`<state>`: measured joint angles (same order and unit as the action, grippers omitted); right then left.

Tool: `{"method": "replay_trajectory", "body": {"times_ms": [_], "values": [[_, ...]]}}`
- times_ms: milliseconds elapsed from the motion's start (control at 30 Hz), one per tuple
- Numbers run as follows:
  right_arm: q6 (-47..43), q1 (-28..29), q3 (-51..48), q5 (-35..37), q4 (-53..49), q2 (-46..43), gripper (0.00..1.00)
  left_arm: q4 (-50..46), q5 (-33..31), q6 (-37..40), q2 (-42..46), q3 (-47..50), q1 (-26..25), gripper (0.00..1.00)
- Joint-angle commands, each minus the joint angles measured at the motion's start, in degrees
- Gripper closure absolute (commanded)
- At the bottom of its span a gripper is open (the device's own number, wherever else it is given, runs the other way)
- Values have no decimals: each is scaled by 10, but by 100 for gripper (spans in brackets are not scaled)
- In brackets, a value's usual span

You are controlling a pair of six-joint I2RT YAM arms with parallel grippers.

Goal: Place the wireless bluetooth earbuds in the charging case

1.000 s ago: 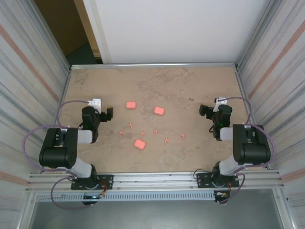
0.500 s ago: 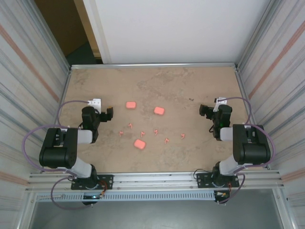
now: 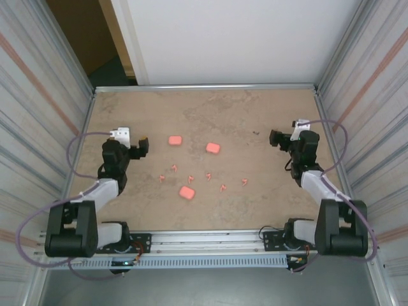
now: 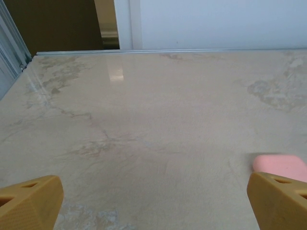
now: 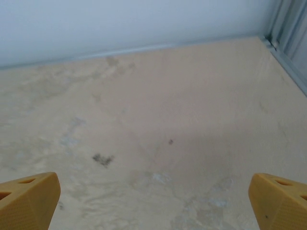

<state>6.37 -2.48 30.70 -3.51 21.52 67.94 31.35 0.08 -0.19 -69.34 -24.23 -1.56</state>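
Observation:
Three pink rounded charging cases lie mid-table: one at the back left (image 3: 175, 139), one to its right (image 3: 213, 148), and one nearer the front (image 3: 187, 192). Several tiny salmon-pink earbuds are scattered between them, among them one (image 3: 174, 168), another (image 3: 208, 176) and a third (image 3: 245, 182). My left gripper (image 3: 141, 145) hovers left of the cases, open and empty. In the left wrist view its jaws (image 4: 153, 206) stand wide, and the back-left case (image 4: 279, 165) peeks out above the right fingertip (image 4: 280, 201). My right gripper (image 3: 275, 136) is open over bare table at the right (image 5: 153, 206).
Metal side walls (image 3: 44, 127) close in the table on the left and right. A white back wall (image 3: 236, 38) stands behind, with a dark doorway (image 3: 89, 32) at its left. A rail (image 3: 204, 242) runs along the near edge.
Both arms have unfolded: their elbows sank back toward the bases and both grippers shifted slightly toward the far wall. The cases and earbuds have not moved.

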Motion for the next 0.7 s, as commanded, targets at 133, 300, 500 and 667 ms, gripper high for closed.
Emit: {"method": "replay_trajectory", "body": {"times_ms": [133, 300, 500, 667], "values": [[-19, 42, 121, -126, -281, -53, 0, -189, 50, -137, 74, -51, 4, 1], [-25, 104, 193, -137, -373, -33, 0, -277, 77, -179, 90, -77, 3, 1], [-44, 183, 277, -148, -446, 36, 0, -275, 154, -284, 95, -61, 3, 1], [-92, 243, 343, -159, -510, 114, 0, -293, 208, -319, 93, -59, 4, 1]]}}
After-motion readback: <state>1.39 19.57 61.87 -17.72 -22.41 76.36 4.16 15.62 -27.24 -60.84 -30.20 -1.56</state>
